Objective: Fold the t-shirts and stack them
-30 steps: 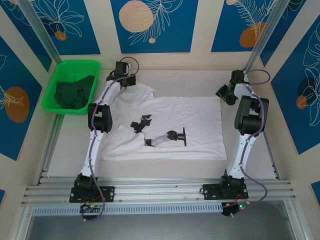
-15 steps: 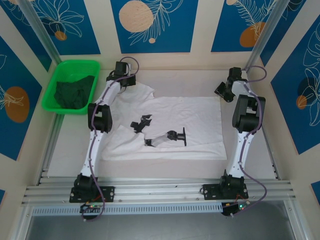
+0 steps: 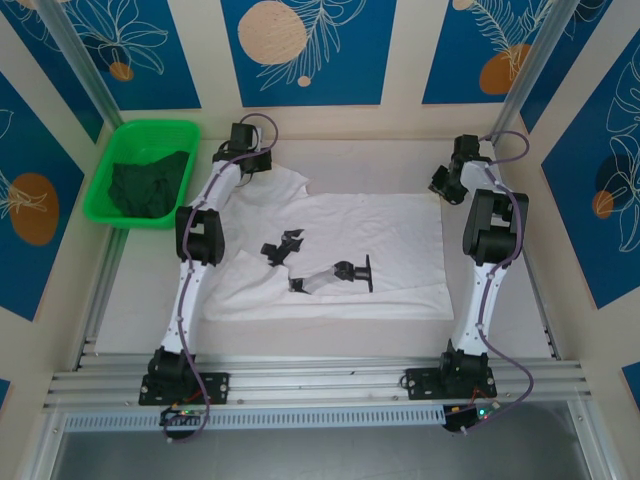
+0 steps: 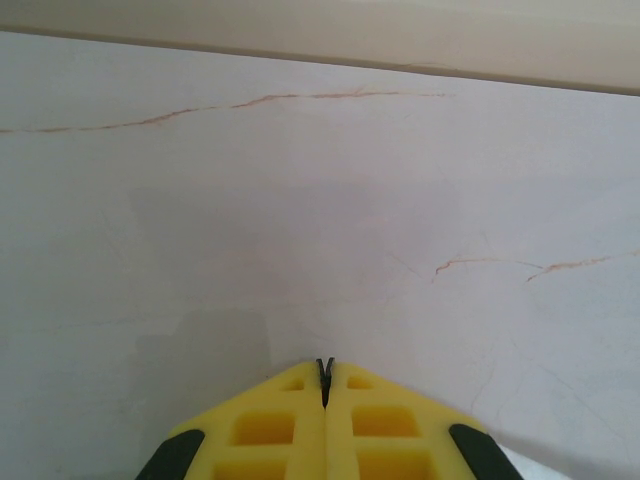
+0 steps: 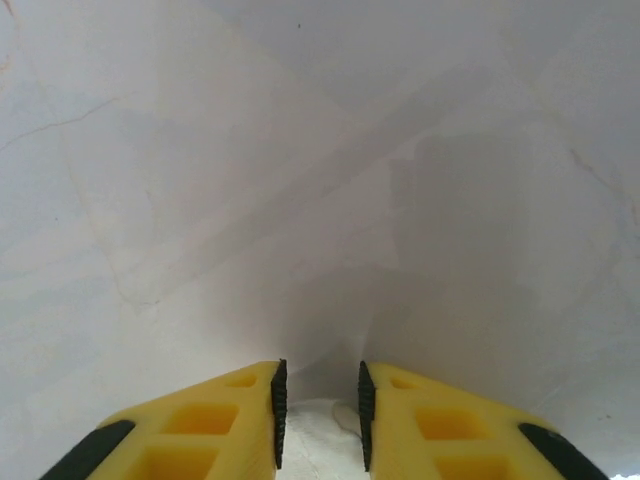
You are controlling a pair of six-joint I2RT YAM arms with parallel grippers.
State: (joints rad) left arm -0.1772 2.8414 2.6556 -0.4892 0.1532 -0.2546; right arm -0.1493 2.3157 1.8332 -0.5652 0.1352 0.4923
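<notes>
A white t-shirt with a black print lies spread flat on the table. My left gripper is at the shirt's far left corner. In the left wrist view this gripper is shut, tips low over the bare tabletop, and I cannot tell whether cloth is pinched beneath it. My right gripper is at the shirt's far right corner. In the right wrist view it stands narrowly open, with a bit of white cloth between the pads. A dark green t-shirt lies crumpled in the tray.
The bright green plastic tray stands at the far left, beside the left arm. A back wall runs just beyond both grippers. Metal rails cross the near edge by the arm bases.
The right gripper's jaws have narrowed, and its wrist has shifted slightly farther and left toward the shirt corner. The left arm and the shirt have not moved.
</notes>
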